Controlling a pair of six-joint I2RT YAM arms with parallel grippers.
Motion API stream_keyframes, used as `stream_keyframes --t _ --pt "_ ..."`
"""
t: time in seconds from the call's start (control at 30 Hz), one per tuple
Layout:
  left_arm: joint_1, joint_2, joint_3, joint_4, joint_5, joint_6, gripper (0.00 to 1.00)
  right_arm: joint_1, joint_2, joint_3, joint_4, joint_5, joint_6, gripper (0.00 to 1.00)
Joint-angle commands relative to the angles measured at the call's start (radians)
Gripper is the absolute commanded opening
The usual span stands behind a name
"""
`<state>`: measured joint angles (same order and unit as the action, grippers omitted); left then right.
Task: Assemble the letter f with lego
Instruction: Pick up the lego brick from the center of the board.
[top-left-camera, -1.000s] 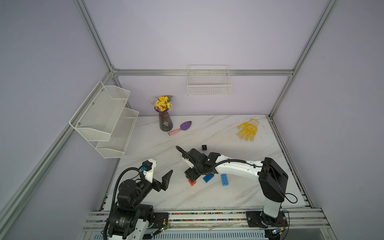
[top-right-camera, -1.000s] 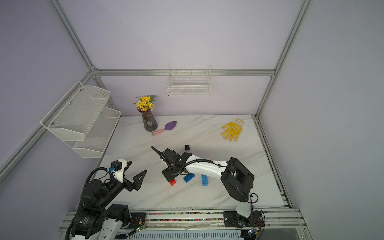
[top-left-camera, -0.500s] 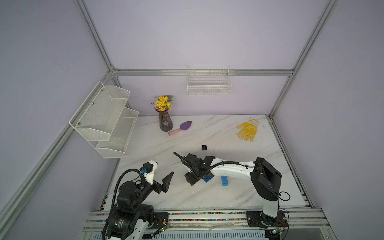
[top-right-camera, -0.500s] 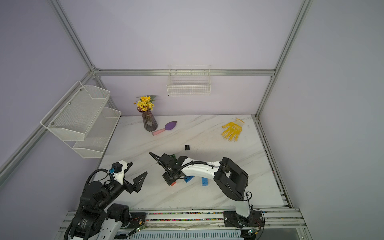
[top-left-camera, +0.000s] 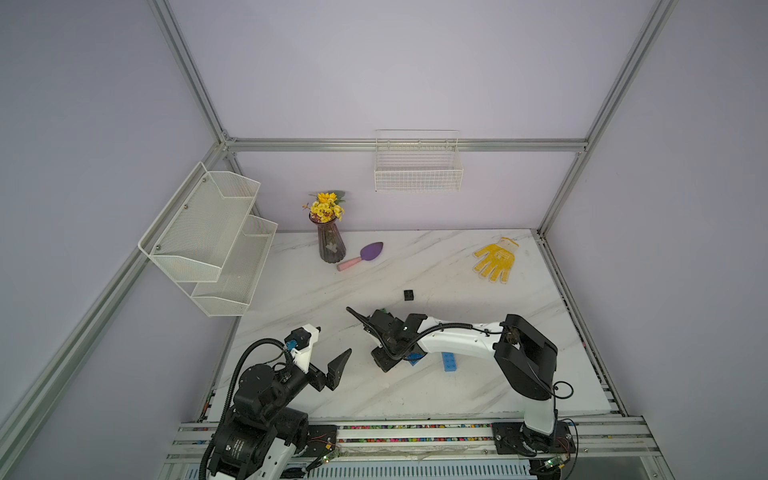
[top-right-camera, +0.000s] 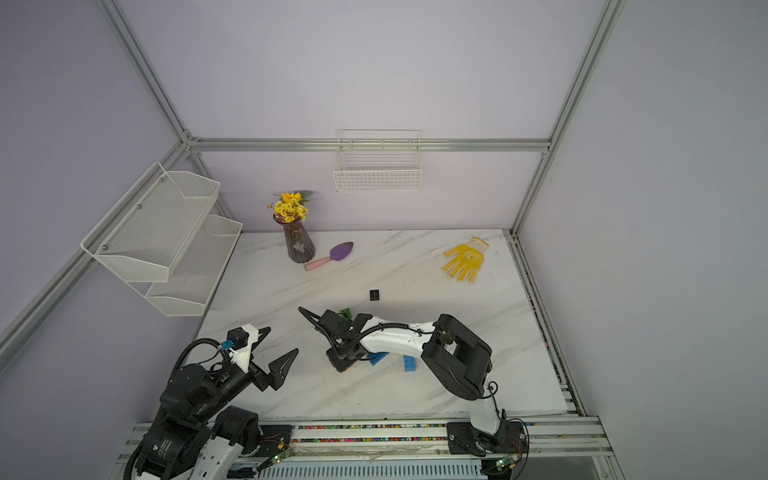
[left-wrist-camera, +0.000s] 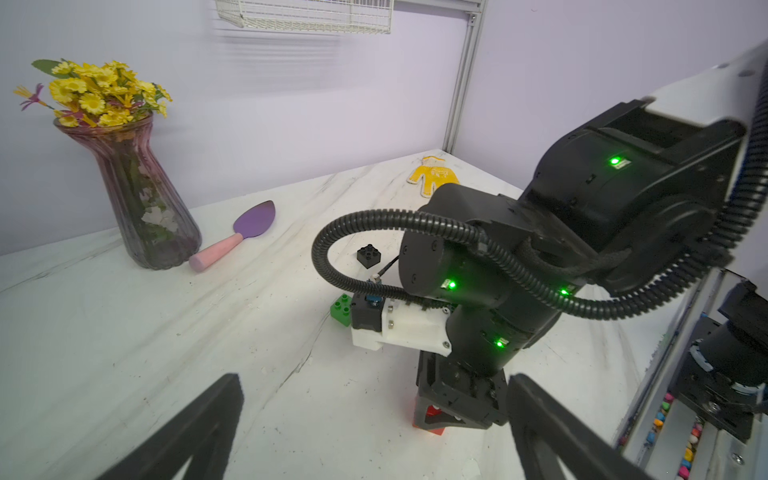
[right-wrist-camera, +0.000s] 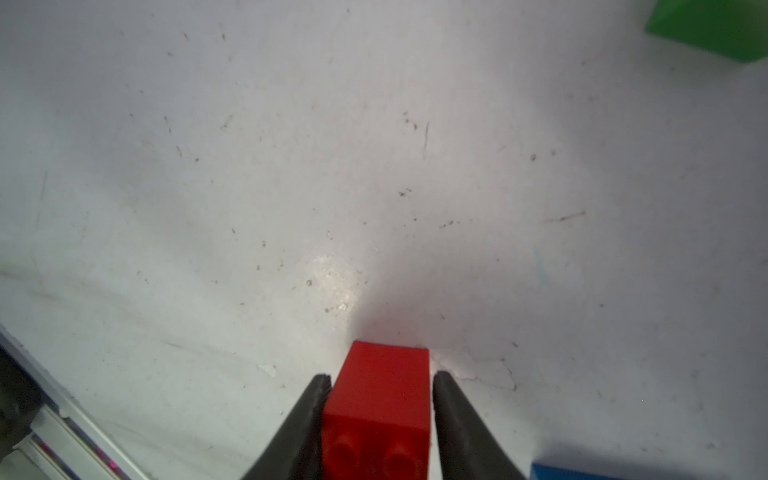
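The right claw (right-wrist-camera: 382, 375) grips the red brick (right-wrist-camera: 380, 399) on the surface (right-wrist-camera: 291, 187); the left claw (left-wrist-camera: 374, 380) stands wide open, holding nothing.

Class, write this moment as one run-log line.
right pincer: clamps red brick on table | left pincer: open, empty | black brick, green brick: loose

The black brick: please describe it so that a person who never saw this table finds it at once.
On the white marble table, find the yellow glove near the far right corner. From it, come toward the table's middle: the black brick sits there alone, studs up. It alone is black; its nearest neighbour, the green brick, lies nearer the table's front edge.
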<state>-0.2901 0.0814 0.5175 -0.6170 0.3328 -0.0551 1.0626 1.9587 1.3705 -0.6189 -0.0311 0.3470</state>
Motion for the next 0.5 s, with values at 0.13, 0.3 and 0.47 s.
stream_keyframes --t 0.13,0.3,0.47 --pt "-0.126 0.025 -0.008 0.022 -0.013 0.024 1.0 0.01 0.022 0.023 -0.04 0.017 0.018 0.29" --pt "-0.174 0.012 -0.012 0.022 -0.046 0.029 1.0 0.01 0.008 0.047 -0.068 0.046 0.037 0.18" --pt "-0.185 0.014 -0.015 0.022 -0.07 0.03 1.0 -0.002 -0.01 0.093 -0.107 0.102 0.061 0.11"
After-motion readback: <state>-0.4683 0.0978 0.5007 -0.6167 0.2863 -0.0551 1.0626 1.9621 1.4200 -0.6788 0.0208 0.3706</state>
